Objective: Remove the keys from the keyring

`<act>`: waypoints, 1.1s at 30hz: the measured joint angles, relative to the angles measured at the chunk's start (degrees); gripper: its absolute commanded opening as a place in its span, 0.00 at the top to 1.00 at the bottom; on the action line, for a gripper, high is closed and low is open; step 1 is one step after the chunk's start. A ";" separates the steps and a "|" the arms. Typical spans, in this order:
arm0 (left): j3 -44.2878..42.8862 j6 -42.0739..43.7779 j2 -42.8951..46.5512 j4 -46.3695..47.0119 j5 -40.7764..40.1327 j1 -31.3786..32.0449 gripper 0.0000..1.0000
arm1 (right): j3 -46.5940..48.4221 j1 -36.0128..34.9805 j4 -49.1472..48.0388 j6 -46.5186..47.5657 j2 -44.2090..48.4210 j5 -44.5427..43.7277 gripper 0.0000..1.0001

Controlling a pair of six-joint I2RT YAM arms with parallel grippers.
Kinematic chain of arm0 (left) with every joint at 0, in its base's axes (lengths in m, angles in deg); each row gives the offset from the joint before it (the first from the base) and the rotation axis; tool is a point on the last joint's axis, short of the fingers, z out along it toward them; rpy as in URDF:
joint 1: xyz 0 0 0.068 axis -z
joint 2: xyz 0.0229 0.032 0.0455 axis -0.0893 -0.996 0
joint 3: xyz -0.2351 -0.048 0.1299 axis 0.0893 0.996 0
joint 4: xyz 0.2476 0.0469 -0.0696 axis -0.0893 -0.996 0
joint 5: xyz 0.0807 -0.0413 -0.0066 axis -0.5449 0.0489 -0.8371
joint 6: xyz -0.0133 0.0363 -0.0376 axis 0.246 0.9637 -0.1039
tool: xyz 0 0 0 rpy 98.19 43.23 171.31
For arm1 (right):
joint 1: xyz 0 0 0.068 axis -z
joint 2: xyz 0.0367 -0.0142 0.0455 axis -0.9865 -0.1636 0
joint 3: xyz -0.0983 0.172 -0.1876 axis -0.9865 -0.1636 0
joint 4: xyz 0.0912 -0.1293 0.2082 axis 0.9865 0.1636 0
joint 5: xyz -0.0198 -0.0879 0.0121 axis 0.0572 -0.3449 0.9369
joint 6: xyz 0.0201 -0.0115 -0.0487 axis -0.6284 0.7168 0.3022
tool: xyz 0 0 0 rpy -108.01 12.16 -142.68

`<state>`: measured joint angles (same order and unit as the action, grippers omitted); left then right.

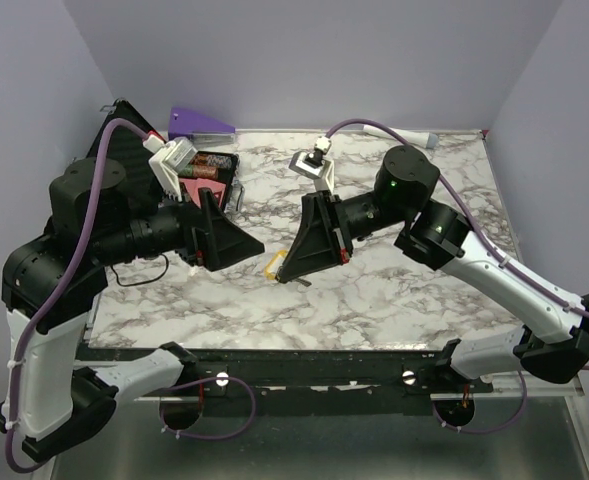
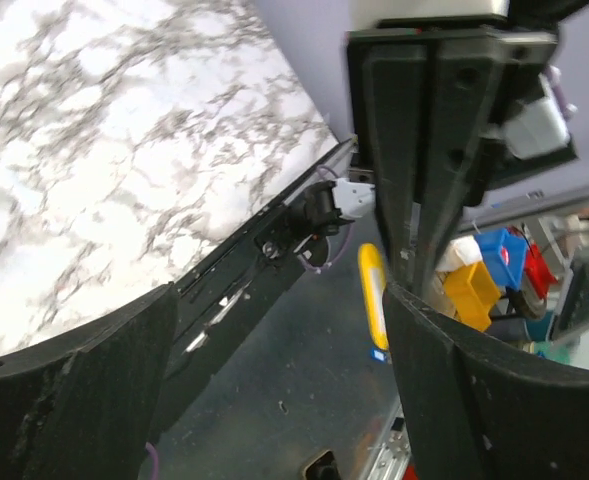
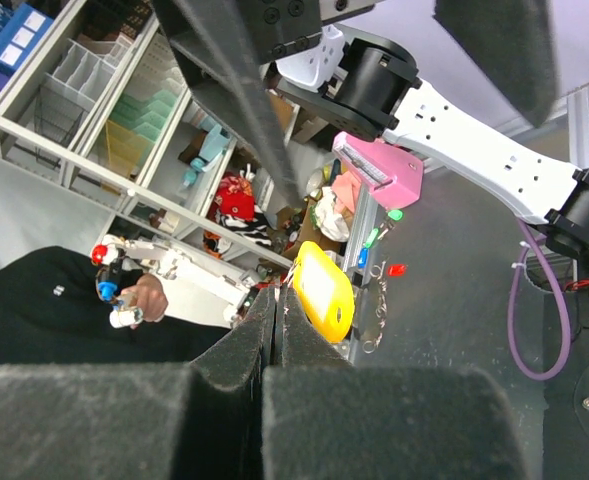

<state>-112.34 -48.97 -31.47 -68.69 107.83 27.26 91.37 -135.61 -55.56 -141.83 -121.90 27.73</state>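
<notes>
The keys show as a small yellow flat tag held in the air between my two grippers over the middle of the marble table. My right gripper is shut; in the right wrist view its fingertips pinch the thin keyring, and the yellow tag hangs beside the tips. My left gripper faces it and is open. In the left wrist view the tag shows edge-on just inside the right finger of the open left gripper, under the right gripper's fingers.
At the back of the table are a purple wedge, a black box with red and brown pieces and a white cylinder with a grey tip. A black cable lies at the left.
</notes>
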 measured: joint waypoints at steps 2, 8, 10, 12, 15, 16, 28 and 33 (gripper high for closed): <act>0.28 0.98 0.63 2.19 2.34 0.00 0.14 | -0.07 0.00 0.00 -0.09 0.13 0.02 0.99; 1.81 3.17 3.34 11.41 12.66 0.00 0.14 | -0.83 0.00 -0.70 -1.14 0.42 0.02 0.99; 3.61 3.17 4.92 15.96 16.98 0.00 0.14 | -1.64 0.00 -1.66 -2.05 0.59 0.02 0.99; 6.03 2.43 6.05 20.31 20.94 0.00 0.15 | -2.69 0.00 -3.32 -3.15 0.76 0.02 0.99; 9.22 1.73 6.47 24.04 24.72 0.00 0.16 | -3.08 0.00 -5.33 -4.66 0.79 0.02 0.99; 9.68 1.79 6.16 23.98 25.24 0.00 0.17 | -3.08 0.00 -5.95 -5.01 0.79 0.02 0.99; 8.70 5.84 3.28 16.48 25.22 0.00 0.37 | -2.93 0.00 -9.62 -7.15 0.87 0.04 0.99; 9.88 5.95 3.98 16.41 25.33 0.00 0.40 | -2.25 0.00 -10.16 -7.52 0.63 0.07 0.99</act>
<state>-102.46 -43.03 -27.49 -52.28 133.16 27.26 89.12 -135.61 -65.72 -149.35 -121.27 27.80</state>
